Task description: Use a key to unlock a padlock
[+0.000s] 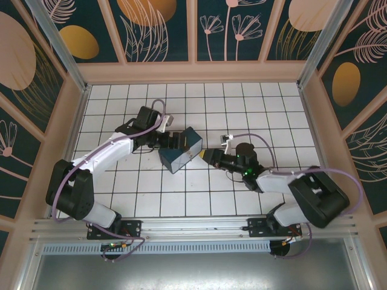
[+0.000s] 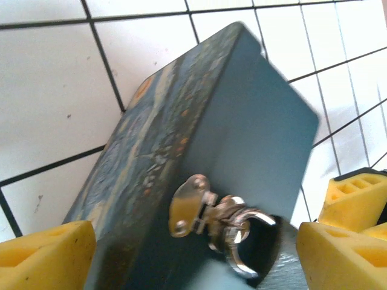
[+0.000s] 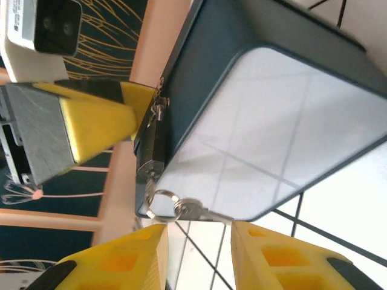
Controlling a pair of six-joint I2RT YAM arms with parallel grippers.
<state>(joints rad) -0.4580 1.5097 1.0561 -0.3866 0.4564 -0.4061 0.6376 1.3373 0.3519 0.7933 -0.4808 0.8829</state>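
1. Right wrist view: the key (image 3: 196,211), on its ring, lies at the lower corner of the blue box (image 3: 272,109). It sits just below the padlock (image 3: 149,168), which hangs at the box's hasp edge. Whether the blade sits in the keyhole cannot be told.
2. The right tool (image 3: 198,238) has its jaws a little apart, one on either side of the key and just beneath it, gripping nothing.
3. Left wrist view: the left tool (image 2: 193,244) stands wide with its pads at opposite sides of the box. It is not clamped on the box, which rests on the tiled desk (image 2: 54,90). The silvery shackle (image 2: 227,220) threads the hasp.
4. The step in hand is judged to be taking the key for the turn. The right tool should close on the flat bow rather than the ring, square to the blade, so that a wrist twist carries through.
5. The padlock hangs loose and will likely swing under a push. The left tool should therefore keep the box steady, and the right tool should approach slowly along the blade's axis.
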